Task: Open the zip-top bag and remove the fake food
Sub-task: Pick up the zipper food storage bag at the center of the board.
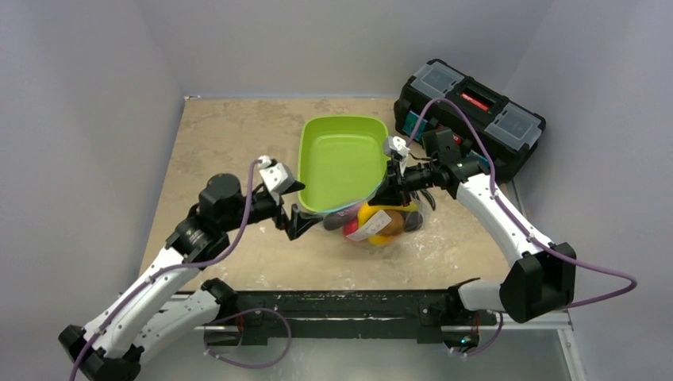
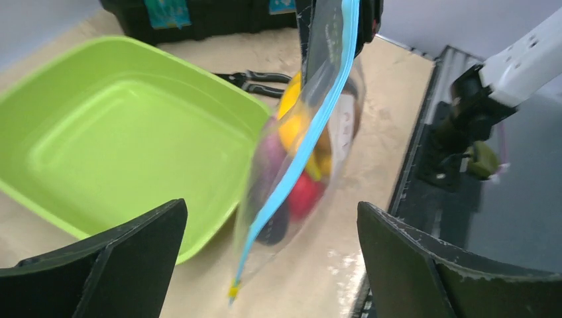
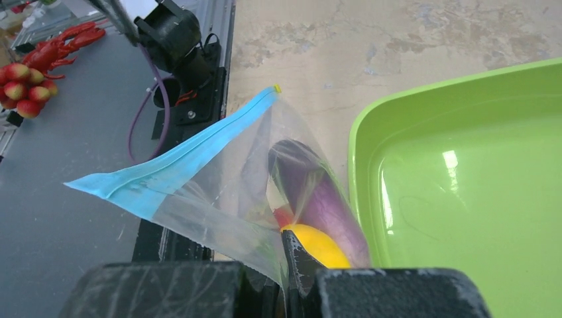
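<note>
The zip-top bag [image 1: 379, 224] hangs tilted just off the near right corner of the lime-green tray [image 1: 341, 159], its teal-blue zipper strip [image 2: 311, 126] running diagonally. My right gripper [image 1: 394, 190] is shut on the clear plastic of the bag's upper part [image 3: 291, 265]. The fake food is inside the bag: a purple eggplant [image 3: 321, 192], a yellow banana [image 3: 325, 246], and a red piece [image 2: 303, 195]. My left gripper [image 1: 304, 222] stands wide open to the bag's left. In its wrist view the zipper's lower end [image 2: 233, 288] hangs between the spread fingers [image 2: 112, 265], touching neither.
A black toolbox [image 1: 468, 111] sits at the far right corner. Black-handled pliers [image 2: 255, 81] lie on the table behind the bag. The arms' black mounting rail [image 1: 333, 305] runs along the near edge. Red toy food [image 3: 40, 56] lies off the table.
</note>
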You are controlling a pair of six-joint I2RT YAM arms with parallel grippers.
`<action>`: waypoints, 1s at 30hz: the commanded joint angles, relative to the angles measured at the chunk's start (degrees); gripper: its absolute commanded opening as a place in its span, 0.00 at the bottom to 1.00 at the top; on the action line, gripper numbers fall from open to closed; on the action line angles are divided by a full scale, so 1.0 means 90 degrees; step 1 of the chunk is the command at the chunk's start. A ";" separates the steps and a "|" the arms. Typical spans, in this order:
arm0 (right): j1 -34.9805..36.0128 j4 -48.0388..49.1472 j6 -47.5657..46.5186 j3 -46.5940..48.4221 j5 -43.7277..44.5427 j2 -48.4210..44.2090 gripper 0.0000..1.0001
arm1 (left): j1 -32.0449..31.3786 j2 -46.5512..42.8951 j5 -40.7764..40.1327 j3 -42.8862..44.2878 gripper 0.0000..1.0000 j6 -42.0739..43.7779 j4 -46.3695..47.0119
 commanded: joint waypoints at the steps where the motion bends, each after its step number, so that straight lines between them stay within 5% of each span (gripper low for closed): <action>1: -0.0037 -0.0275 -0.0554 0.0083 -0.0398 -0.0109 0.00 | -0.0016 -0.1061 -0.0820 -0.1206 1.00 0.1607 0.0954; 7: -0.0037 -0.0353 -0.0644 0.0102 -0.0453 -0.0023 0.00 | -0.0015 -0.1207 -0.0559 -0.1747 0.96 0.2258 0.0129; 13: -0.0044 -0.0354 -0.0679 0.0094 -0.0427 -0.0018 0.00 | -0.0020 -0.0978 -0.0758 -0.2133 0.89 0.2246 0.0683; 23: -0.0076 -0.0307 -0.0675 0.0015 -0.0396 -0.0100 0.00 | -0.0017 0.0236 0.0052 -0.1825 0.50 0.1769 0.1320; 30: -0.0086 -0.0268 -0.0655 -0.0019 -0.0374 -0.0105 0.00 | -0.0018 0.0306 0.0146 -0.1816 0.44 0.1531 0.1672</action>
